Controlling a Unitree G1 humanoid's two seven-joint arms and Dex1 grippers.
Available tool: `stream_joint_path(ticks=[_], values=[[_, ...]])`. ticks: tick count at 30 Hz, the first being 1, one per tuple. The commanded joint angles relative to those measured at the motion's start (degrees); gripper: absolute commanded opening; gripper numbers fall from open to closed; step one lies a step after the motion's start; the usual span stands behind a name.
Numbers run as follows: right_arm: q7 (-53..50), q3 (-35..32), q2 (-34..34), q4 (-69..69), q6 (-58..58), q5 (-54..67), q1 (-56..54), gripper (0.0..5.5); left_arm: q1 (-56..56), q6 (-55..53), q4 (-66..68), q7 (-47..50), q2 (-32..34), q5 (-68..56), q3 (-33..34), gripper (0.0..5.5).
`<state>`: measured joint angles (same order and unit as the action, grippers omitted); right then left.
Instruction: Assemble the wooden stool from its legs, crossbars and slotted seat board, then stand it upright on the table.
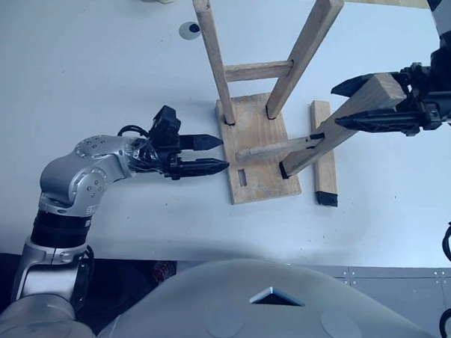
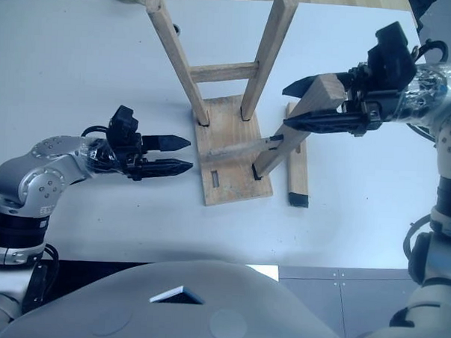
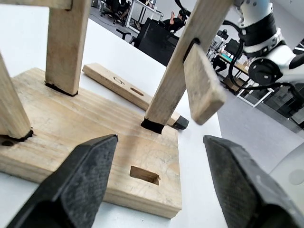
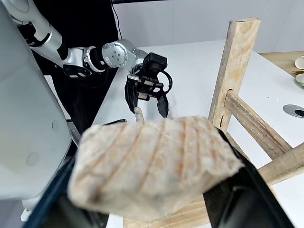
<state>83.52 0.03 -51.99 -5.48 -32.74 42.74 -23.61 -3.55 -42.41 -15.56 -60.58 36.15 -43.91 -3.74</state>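
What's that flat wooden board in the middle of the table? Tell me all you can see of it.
The seat board is a pale, scuffed wooden rectangle lying flat on the white table. Two legs stand upright at its far end, joined by a crossbar. A third leg, held tilted in the right gripper, has its dark foot on the board. One near slot is empty. The open left gripper is beside it, not touching.

No legible text; faint pencil mark [image 3: 118, 81] on loose leg [image 3: 102, 75], unreadable.

seat board [image 1: 266, 182] flat, two legs [image 1: 214, 52] upright
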Motion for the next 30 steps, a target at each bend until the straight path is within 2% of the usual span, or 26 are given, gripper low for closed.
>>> stream_joint_path(ticks=[1, 2, 8, 18, 30], values=[[-1.73, 3.43, -1.52, -2.17, 0.28, -5.76, 6.54, 2.15, -0.16, -0.67, -0.65, -0.5, 1.41, -0.14, 1.07, 3.31], [-2.01, 3.66, -1.57, -2.84, 0.73, -5.87, 7.63, 2.15, -0.22, -0.8, -0.69, -0.55, 1.55, -0.25, 1.24, 3.31], [-3.94, 5.74, -1.32, -6.37, 2.82, -6.91, 12.55, 2.14, 0.02, -0.93, -0.64, -1.53, 4.07, 0.47, 1.96, 2.25], [-4.86, 7.11, -2.19, -6.07, 5.8, -8.94, 12.44, 2.13, 0.73, 1.06, 0.84, -2.24, 5.55, 2.72, 2.78, 0.82], [-2.53, 1.69, -2.12, -3.04, -3.27, 0.17, 4.04, 2.13, 0.57, 2.45, 1.6, -1.49, 4.51, 3.8, 3.19, 0.82]])
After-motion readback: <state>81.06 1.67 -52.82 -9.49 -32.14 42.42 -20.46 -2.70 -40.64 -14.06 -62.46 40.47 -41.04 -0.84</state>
